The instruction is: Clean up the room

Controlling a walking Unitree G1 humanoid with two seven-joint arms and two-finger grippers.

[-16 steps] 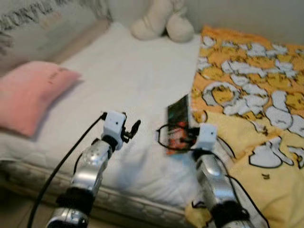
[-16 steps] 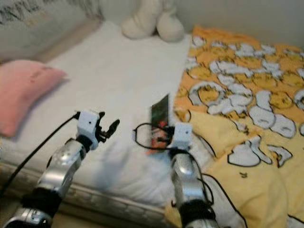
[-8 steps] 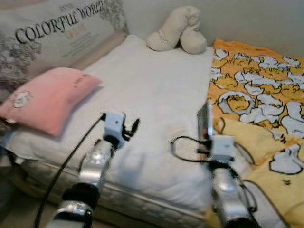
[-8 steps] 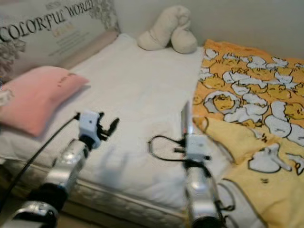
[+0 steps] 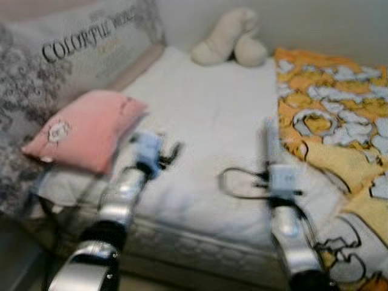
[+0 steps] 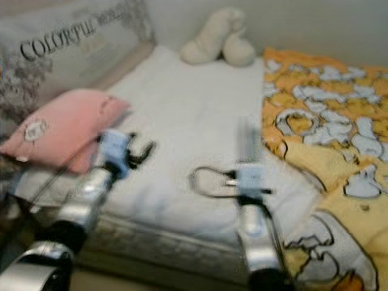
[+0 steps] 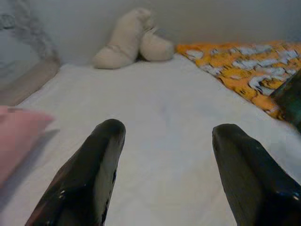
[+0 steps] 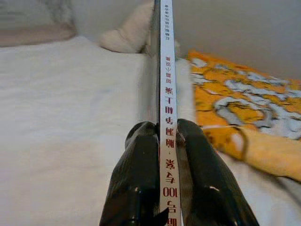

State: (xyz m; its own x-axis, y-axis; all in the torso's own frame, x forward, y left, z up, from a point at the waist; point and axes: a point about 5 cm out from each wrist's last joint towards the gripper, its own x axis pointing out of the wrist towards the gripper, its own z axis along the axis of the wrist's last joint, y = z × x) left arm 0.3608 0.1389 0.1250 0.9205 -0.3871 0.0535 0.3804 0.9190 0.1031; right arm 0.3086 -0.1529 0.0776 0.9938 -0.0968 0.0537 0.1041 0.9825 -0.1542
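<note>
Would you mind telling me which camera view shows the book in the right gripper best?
The right wrist view: the book stands edge-on, sharp, its printed spine readable, pinched by the right gripper. Both eye views show it as a blurred thin sliver above that wrist. The left wrist view catches a dark corner at the frame edge.

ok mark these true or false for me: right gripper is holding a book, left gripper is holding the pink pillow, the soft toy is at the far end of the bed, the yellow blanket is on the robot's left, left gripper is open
1. The right gripper is clamped on a thin book. True.
2. The left gripper holds the pink pillow. False: it is empty, over the white sheet, with the pillow off to its side.
3. The cream soft toy lies at the far end of the bed by the wall. True.
4. The yellow blanket is on the robot's left. False: it covers the right side.
5. The left gripper is open. True.
</note>
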